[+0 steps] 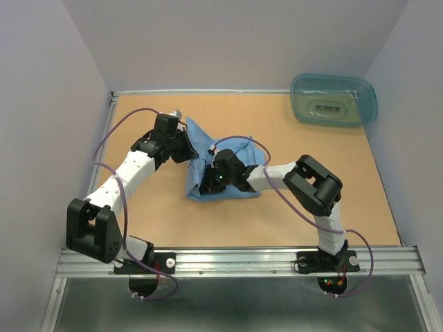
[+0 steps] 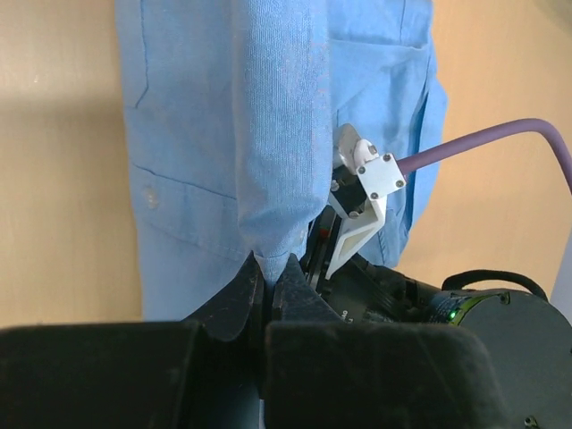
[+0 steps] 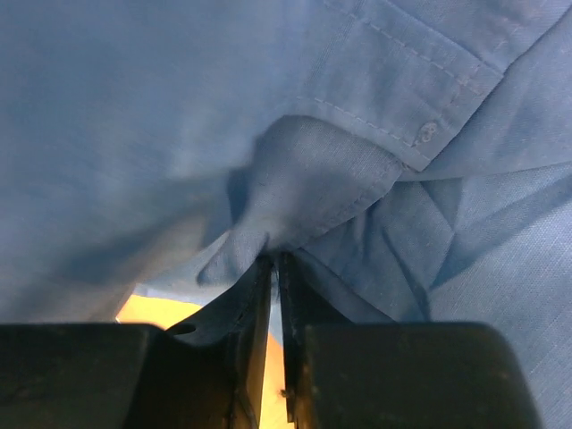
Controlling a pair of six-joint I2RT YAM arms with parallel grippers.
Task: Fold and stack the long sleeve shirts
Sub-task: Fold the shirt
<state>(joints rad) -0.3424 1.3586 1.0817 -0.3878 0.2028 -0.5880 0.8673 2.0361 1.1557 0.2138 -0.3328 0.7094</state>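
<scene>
left gripper point(image 2: 268, 275): fingers pressed together, pinching the lower tip of a raised fold of the light blue button-up shirt point(image 2: 279, 134). the fold runs up out of the left wrist view and its upper end is cut off. the finger bodies are lost in the dark mass along the bottom of that view.

right gripper point(image 3: 274, 261): fingers closed to a narrow slit on a bunched flap of the same shirt. how much cloth sits between the pads is hidden by the flap itself. a stitched band with one button point(image 3: 427, 132) lies just above the pinch. the cloth on the left of this view is blurred, and only a sliver of table shows below it.

from above, both sets of fingertips are covered by wrist housings and cloth. the shirt lies crumpled left of the middle of the table point(image 1: 311, 207), nearer the far edge than the near one. collar and sleeves cannot be told apart in the heap, nor whether more than one garment is there.

a white bracket point(image 2: 371, 179) and a purple cable point(image 2: 487, 141) on the right arm cover part of the shirt in the left wrist view.

a translucent teal tub point(image 1: 333, 101) sits in the far right corner, well apart from the shirt. a shape shows through it but cannot be identified.
</scene>
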